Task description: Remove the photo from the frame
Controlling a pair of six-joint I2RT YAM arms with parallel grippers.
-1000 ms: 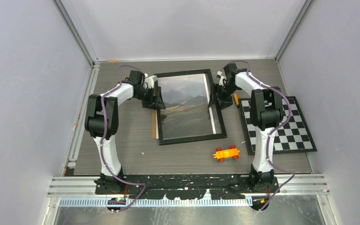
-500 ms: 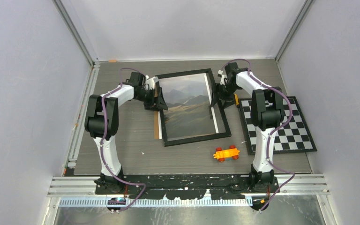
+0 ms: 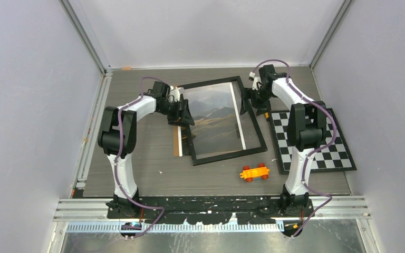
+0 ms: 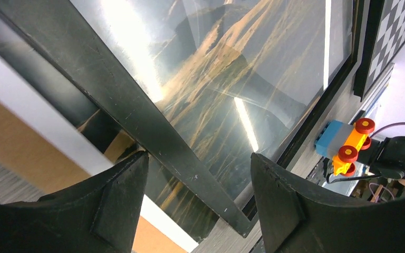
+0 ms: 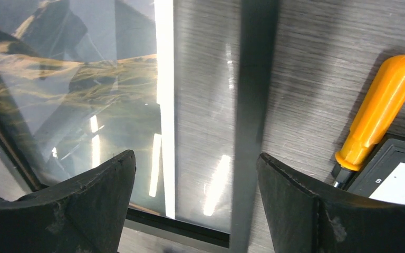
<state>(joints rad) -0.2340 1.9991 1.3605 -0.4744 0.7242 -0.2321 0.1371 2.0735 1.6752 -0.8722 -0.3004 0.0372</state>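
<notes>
The black frame (image 3: 229,156) lies skewed on the table, its near end swung right. Through its glass shows the photo (image 3: 213,121), whose white edge sits well inside the frame's right bar. A strip of brown board (image 3: 174,141) sticks out on the left. My left gripper (image 3: 182,113) stands open astride the frame's left bar (image 4: 111,89), with the photo (image 4: 232,68) and board (image 4: 10,153) under it. My right gripper (image 3: 248,103) is open over the frame's right bar (image 5: 250,105). Bare table shows between that bar and the photo (image 5: 84,89).
An orange-handled screwdriver (image 3: 266,112) (image 5: 379,110) lies just right of the frame, touching the checkerboard mat (image 3: 316,142). An orange toy car (image 3: 254,172) (image 4: 348,145) sits near the frame's near right corner. Grey walls close in the table on three sides.
The frame has slid and turned to the right over the photo and board. My left gripper followed it rightward. The right gripper has opened wider and drawn back toward the far edge.
</notes>
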